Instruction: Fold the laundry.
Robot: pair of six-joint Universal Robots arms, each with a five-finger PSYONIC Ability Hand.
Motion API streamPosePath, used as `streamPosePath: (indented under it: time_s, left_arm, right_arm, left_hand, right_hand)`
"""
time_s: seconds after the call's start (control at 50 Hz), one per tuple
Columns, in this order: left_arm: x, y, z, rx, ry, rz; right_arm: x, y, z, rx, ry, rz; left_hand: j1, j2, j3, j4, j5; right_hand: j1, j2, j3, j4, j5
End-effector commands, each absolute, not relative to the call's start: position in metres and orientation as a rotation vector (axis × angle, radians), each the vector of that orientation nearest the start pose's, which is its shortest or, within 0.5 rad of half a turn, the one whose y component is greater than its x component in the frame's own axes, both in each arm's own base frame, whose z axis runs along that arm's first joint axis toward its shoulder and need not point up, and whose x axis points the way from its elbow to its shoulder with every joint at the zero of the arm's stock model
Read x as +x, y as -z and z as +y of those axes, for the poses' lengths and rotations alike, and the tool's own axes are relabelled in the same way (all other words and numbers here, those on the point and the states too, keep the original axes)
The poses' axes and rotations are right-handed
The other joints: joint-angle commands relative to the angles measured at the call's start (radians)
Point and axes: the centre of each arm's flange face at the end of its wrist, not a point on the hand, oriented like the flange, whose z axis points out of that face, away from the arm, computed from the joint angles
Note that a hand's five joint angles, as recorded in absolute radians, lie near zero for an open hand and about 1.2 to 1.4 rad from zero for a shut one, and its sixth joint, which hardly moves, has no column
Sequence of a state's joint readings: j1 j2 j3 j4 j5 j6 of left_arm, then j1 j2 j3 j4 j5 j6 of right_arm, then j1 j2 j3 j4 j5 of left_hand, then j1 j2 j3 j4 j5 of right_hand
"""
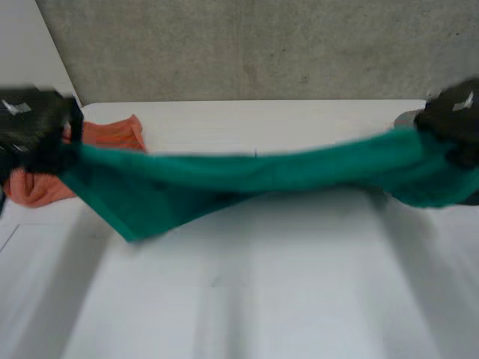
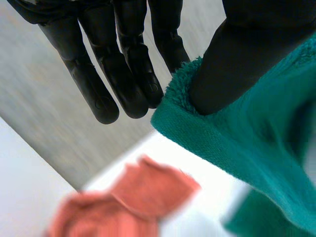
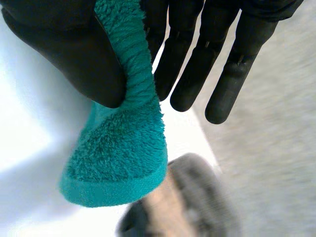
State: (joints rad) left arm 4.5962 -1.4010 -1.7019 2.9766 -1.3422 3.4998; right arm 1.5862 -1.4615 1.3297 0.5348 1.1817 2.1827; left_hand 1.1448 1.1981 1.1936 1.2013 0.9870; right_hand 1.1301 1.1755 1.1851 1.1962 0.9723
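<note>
The right hand [image 3: 64,54] is reaching in over the white bench [image 3: 29,148] and pinching a teal towel [image 3: 118,158]. The thumb [image 3: 79,69] is pressing a bunched strip of the fleecy cloth against the nearest of the fingers [image 3: 190,74], while the others are pointing straight out, slightly spread and touching nothing. Below the thumb a corner of the towel is hanging free, widening toward its hemmed edge, clear of the bench. Just beside that corner, a blurred grey and tan thing [image 3: 192,197] is lying at the bench's edge; what it is cannot be told. Beyond the fingertips a grey surface [image 3: 276,163] is showing.
</note>
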Motion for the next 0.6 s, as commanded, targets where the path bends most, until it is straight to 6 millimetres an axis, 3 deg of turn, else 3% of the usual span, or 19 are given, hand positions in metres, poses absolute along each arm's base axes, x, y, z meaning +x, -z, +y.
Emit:
streamPosePath:
  time_s: [0.02,0.1,0.18,0.2,0.26,0.28,0.34,0.36,0.44,0.5,0.6]
  left_arm:
    - [-0.194,-0.243,-0.266,0.974,1.71,2.396]
    - [-0.208,-0.229,-0.3,1.027,1.66,2.358]
    - [-0.223,-0.245,-0.342,0.995,1.779,2.236]
    - [-0.226,-0.264,-0.359,0.948,1.879,2.144]
    - [-0.23,-0.305,-0.382,0.837,2.089,1.949]
    - [-0.23,-0.335,-0.392,0.747,2.236,1.799]
    - [-0.227,-0.376,-0.401,0.595,2.433,1.564]
    - [-0.224,-0.398,-0.401,0.491,2.542,1.416]
    - [-0.224,-0.425,-0.395,0.365,2.737,1.139]
    - [-0.225,-0.414,-0.394,0.395,2.752,1.137]
    - [-0.218,-0.372,-0.402,0.444,2.657,1.321]
  right_arm:
    - [0.173,-0.248,-0.298,-1.787,1.52,2.369]
    - [0.184,-0.228,-0.32,-1.805,1.497,2.401]
    - [0.199,-0.24,-0.357,-1.751,1.761,2.37]
    - [0.203,-0.257,-0.377,-1.669,1.97,2.328]
    - [0.208,-0.294,-0.405,-1.447,2.344,2.191]
    - [0.208,-0.323,-0.419,-1.251,2.593,2.038]
    - [0.208,-0.351,-0.431,-1.001,2.838,1.781]
    - [0.206,-0.369,-0.434,-0.868,2.965,1.589]
    - [0.205,-0.389,-0.428,-0.72,3.128,1.208]
    - [0.209,-0.384,-0.423,-0.751,3.138,1.123]
    - [0.218,-0.351,-0.42,-0.857,3.015,1.224]
  left_hand:
    - [0.251,0.198,0.203,0.195,0.235]
    - [0.251,0.198,0.203,0.195,0.235]
    - [0.251,0.198,0.203,0.195,0.235]
    - [0.251,0.198,0.203,0.195,0.235]
    - [0.251,0.198,0.203,0.195,0.235]
    - [0.251,0.198,0.203,0.195,0.235]
    - [0.251,0.198,0.203,0.195,0.235]
    - [0.251,0.198,0.203,0.195,0.235]
    - [0.251,0.198,0.203,0.195,0.235]
    - [0.251,0.198,0.203,0.195,0.235]
    - [0.251,0.198,0.203,0.195,0.235]
  right_hand:
    - [0.266,0.221,0.211,0.2,0.249]
    - [0.266,0.221,0.211,0.2,0.249]
    - [0.266,0.221,0.211,0.2,0.249]
    - [0.266,0.221,0.211,0.2,0.249]
    - [0.266,0.221,0.211,0.2,0.249]
    - [0.266,0.221,0.211,0.2,0.249]
    - [0.266,0.221,0.211,0.2,0.249]
    - [0.266,0.221,0.211,0.2,0.249]
    - [0.266,0.221,0.211,0.2,0.249]
    - [0.266,0.221,0.211,0.2,0.249]
    - [0.266,0.221,0.211,0.2,0.249]
